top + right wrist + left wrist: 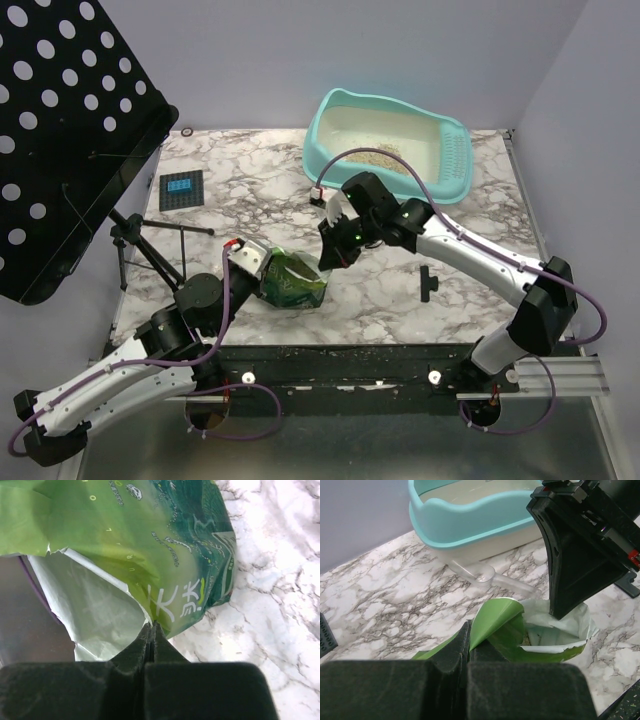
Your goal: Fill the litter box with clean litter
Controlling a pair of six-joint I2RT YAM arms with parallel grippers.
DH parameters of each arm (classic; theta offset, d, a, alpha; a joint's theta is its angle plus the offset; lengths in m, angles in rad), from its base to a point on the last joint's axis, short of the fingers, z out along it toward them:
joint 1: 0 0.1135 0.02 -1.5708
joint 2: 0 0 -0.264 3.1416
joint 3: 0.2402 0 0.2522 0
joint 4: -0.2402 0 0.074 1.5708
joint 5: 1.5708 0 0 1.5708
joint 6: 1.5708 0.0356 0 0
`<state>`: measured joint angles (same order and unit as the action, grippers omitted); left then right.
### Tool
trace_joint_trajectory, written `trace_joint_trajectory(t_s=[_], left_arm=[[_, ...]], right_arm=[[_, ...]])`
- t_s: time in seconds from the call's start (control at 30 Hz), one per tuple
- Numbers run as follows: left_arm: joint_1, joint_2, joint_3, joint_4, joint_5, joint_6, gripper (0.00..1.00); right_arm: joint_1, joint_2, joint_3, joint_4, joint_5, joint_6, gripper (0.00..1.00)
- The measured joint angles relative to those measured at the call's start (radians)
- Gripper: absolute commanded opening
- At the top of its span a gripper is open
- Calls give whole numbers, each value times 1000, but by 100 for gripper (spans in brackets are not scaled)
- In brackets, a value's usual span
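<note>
Jaws on both my arms are pressed together on the green bag, which stands crumpled on the marble counter near the middle, toward the near edge. My left gripper pinches a folded flap of the bag's rim from the left side. My right gripper nips the torn edge of the mouth on the opposite side, and the pale lining shows at the open mouth. The litter box sits at the far edge, right of centre, apart from the bag. A thin patch of clean litter lies on its cream floor. A clear scoop lies on the counter just beside the box's outer wall.
</note>
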<state>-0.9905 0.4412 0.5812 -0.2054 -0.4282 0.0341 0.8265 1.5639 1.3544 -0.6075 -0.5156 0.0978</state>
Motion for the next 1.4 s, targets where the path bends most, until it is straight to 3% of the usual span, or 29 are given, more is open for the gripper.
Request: trace_joint_trajectory(t_s=[0.13, 0.4, 0.6, 0.63, 0.73, 0.8, 0.83, 1.0, 1.23, 1.4], left_arm=[[0, -1, 0, 1, 0, 3, 0], [0, 43, 1, 32, 10, 5, 0], [-5, 76, 13, 67, 25, 4, 0], [-5, 78, 13, 73, 26, 4, 0], [-5, 83, 13, 85, 26, 3, 0], [-5, 89, 13, 83, 26, 3, 0], [-5, 95, 13, 82, 29, 3, 0], [-5, 100, 13, 82, 37, 1, 0], [-5, 93, 13, 75, 44, -5, 0], [-5, 90, 13, 70, 48, -5, 0]], right_arm=[[14, -16, 22, -45, 95, -24, 0], [87, -105, 41, -61, 437, -108, 0], [104, -196, 0, -35, 490, -169, 0], [104, -204, 0, -37, 489, -171, 3], [103, -215, 0, -44, 481, -168, 36], [101, -225, 0, -46, 489, -154, 53], [100, -235, 0, -47, 499, -147, 56], [95, -286, 37, -91, 561, -59, 62], [95, -294, 83, -155, 537, 90, 63], [94, -410, -109, -72, 433, 76, 73]])
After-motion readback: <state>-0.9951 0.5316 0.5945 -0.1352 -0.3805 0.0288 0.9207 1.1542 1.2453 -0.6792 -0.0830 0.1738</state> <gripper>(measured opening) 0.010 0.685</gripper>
